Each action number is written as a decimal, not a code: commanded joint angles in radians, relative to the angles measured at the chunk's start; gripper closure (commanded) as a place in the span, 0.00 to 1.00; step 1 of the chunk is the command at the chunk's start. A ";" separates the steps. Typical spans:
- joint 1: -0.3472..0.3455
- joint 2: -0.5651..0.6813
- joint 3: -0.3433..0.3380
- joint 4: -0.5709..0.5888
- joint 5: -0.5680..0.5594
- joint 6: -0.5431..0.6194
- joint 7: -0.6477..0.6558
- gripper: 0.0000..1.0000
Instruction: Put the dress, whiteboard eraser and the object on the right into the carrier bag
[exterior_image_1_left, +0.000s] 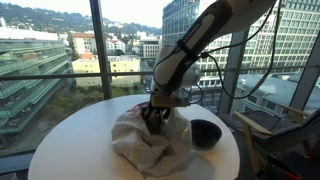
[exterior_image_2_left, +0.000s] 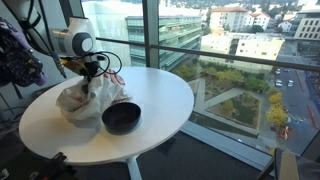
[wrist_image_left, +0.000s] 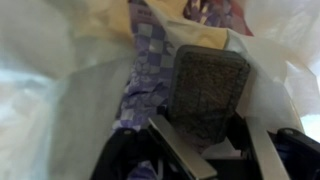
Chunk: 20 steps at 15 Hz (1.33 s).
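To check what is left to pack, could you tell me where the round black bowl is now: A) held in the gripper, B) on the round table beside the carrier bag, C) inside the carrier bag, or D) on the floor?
B: in both exterior views the black bowl stands on the white table next to the carrier bag, outside it.

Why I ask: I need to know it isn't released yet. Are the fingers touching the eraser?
Touching. The wrist view shows the eraser with its lower end wedged between both fingers, with no gap on either side.
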 joint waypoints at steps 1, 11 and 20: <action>0.073 0.041 -0.075 0.024 -0.172 0.027 0.036 0.66; 0.170 -0.067 -0.111 -0.012 -0.388 -0.066 0.050 0.00; -0.039 -0.199 0.187 -0.024 0.185 -0.256 -0.216 0.00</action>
